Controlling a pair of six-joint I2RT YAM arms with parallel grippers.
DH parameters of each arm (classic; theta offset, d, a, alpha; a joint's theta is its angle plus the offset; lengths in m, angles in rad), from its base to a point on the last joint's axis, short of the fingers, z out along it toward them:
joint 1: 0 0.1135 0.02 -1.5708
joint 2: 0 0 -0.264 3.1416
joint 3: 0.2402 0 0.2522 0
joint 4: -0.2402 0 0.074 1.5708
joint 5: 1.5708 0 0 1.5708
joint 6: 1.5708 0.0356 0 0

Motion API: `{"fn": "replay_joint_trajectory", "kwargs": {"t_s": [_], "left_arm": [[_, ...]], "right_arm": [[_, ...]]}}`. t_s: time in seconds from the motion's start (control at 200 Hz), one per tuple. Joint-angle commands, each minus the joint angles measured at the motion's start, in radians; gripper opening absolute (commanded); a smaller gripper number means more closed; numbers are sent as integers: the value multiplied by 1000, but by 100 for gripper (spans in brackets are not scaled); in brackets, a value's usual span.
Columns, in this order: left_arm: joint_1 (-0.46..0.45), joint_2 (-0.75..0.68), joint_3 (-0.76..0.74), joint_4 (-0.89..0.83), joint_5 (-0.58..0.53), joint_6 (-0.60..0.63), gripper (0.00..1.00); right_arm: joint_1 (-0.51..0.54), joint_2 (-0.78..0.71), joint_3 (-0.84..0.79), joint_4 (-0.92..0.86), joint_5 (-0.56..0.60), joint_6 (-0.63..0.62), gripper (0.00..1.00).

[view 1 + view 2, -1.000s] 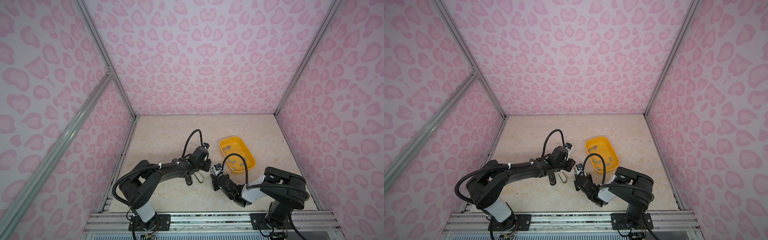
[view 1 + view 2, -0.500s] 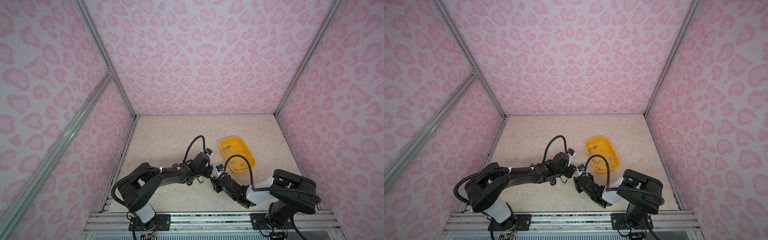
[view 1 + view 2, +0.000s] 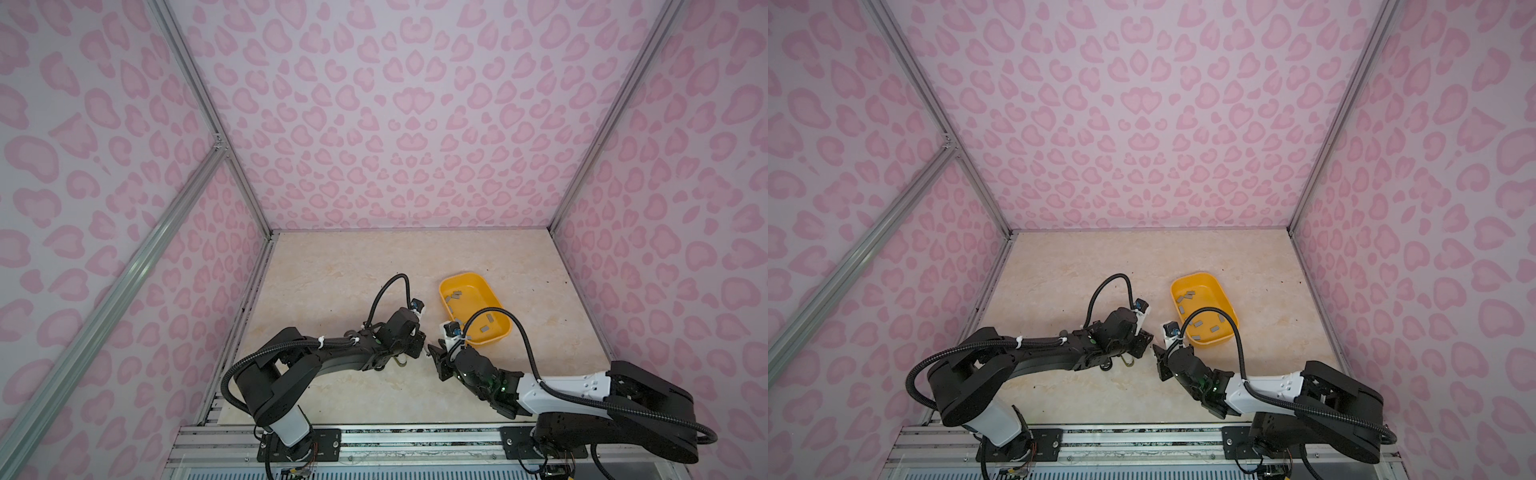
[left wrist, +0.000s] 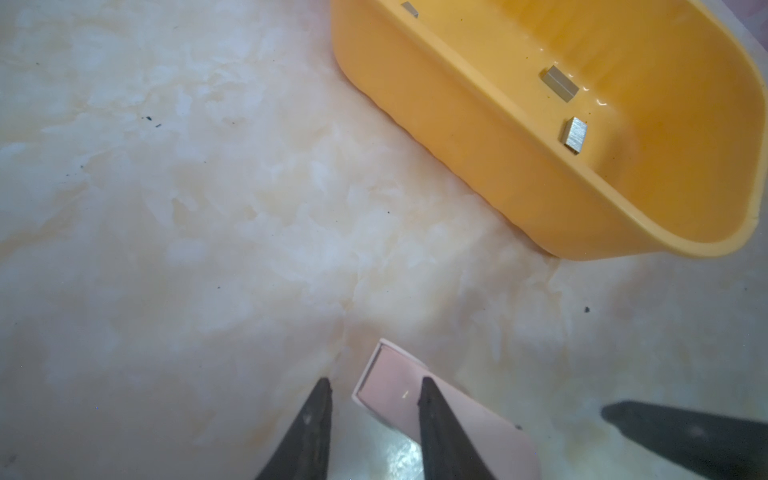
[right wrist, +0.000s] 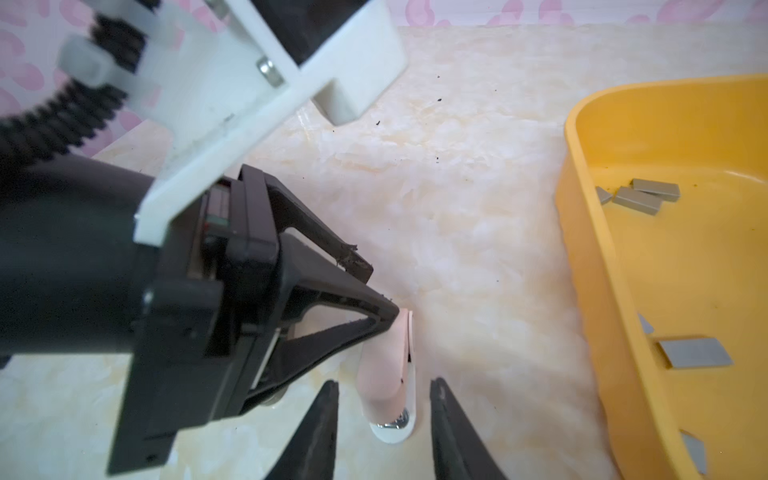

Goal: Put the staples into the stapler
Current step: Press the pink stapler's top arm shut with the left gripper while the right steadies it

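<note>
Meanwhile, the pink stapler lies on the counter. The right hand hovers above and back from it, jaws apart, empty. The left hand, slightly open and empty, touches its end. An off-centre squeeze could skid it away from the staples in the nearby yellow tray.

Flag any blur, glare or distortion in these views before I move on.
In both top views: even light, wide-angle stretch, staples tiny in the yellow tray. Left wrist view: table soft, small glare on the tray floor, left gripper dark and blurred. Right wrist view: white camera mount smeared close up, pink stapler and staples fairly sharp.
</note>
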Motion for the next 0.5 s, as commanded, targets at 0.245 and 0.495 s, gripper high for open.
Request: {"fn": "replay_joint_trajectory", "kwargs": {"t_s": [0.245,0.495], "left_arm": [[-12,-17,-14,40,-18,7,32],[-22,-28,-47,80,-24,11,30]], "right_arm": [[-20,110,56,-22,-12,-3,31],[-22,163,58,-24,-10,15,29]]}}
